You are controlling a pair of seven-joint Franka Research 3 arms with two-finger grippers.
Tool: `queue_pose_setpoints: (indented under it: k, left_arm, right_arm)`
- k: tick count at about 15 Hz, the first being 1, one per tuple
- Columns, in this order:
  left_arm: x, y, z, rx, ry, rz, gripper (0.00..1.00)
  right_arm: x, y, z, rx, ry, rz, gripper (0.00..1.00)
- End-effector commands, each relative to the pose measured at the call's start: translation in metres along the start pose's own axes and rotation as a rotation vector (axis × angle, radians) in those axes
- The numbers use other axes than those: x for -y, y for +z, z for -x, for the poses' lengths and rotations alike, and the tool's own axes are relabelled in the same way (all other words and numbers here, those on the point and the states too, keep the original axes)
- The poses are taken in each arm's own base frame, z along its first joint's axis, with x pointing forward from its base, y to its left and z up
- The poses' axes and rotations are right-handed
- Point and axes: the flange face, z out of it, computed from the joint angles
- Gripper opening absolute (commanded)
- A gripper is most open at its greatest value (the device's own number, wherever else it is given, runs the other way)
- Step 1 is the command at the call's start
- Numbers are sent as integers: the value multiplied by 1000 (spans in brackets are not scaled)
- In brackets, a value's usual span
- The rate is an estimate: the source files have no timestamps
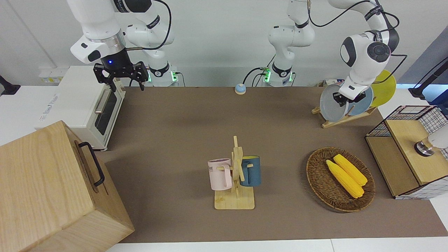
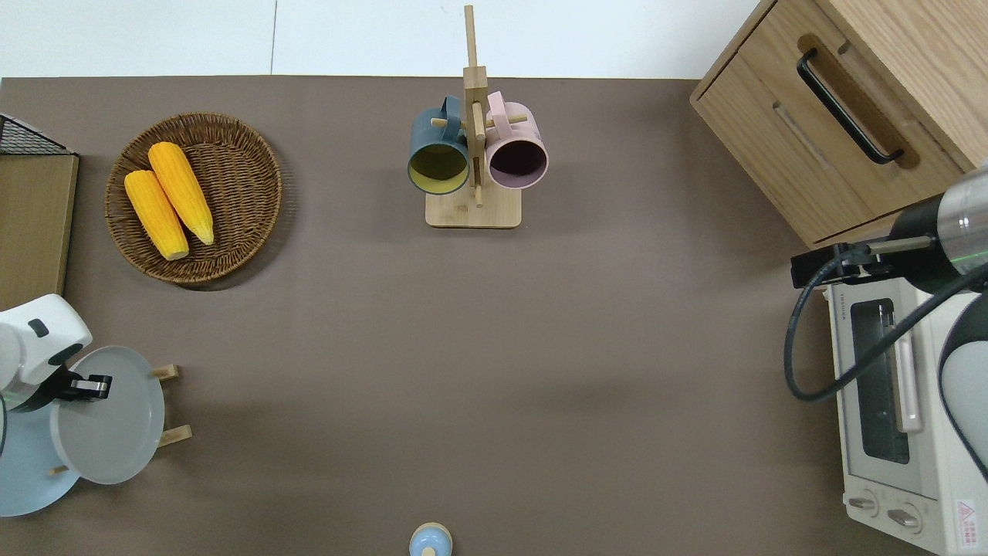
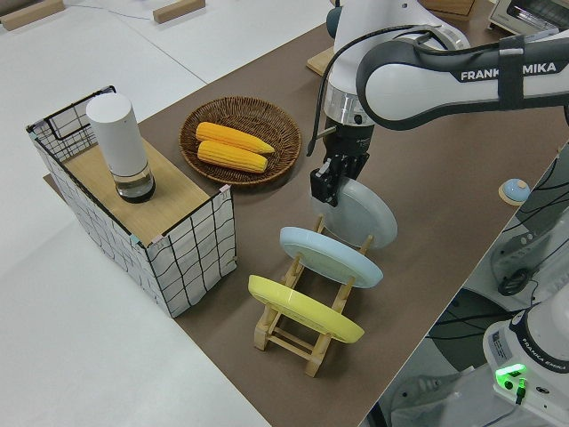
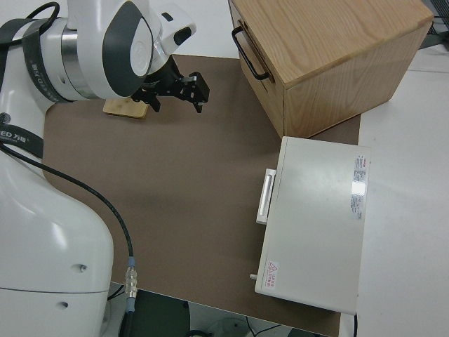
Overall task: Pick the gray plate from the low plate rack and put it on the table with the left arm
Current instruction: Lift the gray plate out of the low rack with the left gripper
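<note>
The gray plate (image 1: 331, 105) (image 2: 116, 425) (image 3: 364, 213) leans in the slot of the low plate rack (image 1: 344, 120) (image 2: 174, 436) (image 3: 293, 334) that is farthest from the robots, at the left arm's end of the table (image 1: 175, 140). My left gripper (image 1: 341, 98) (image 2: 93, 384) (image 3: 327, 184) is over the plate's upper rim and shut on it. A light blue plate (image 1: 364, 101) (image 3: 329, 255) and a yellow plate (image 1: 385, 87) (image 3: 302, 309) stand in the slots nearer to the robots. My right gripper (image 1: 119, 75) (image 4: 175, 98) is parked and open.
A wicker basket (image 1: 316, 178) with two corn cobs lies farther from the robots than the rack. A wire-sided box (image 1: 406, 150) stands beside it at the table's end. A mug stand (image 1: 236, 175) is mid-table. A toaster oven (image 1: 87, 105) and a wooden cabinet (image 1: 45, 189) fill the right arm's end.
</note>
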Motion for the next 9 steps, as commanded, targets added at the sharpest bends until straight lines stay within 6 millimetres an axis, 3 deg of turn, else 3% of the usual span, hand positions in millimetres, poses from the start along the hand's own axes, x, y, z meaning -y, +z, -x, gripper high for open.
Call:
queue_pose_setpoints:
  k: [1,9]
  left_arm:
    - [9,-23,3,30,4,-19,0]
    - [6,-82,8,60,-1,-28,0]
  right_arm:
    - [-2,-3,-1,5,15,1,983]
    - [-2,-3,-1,5,15,1,983]
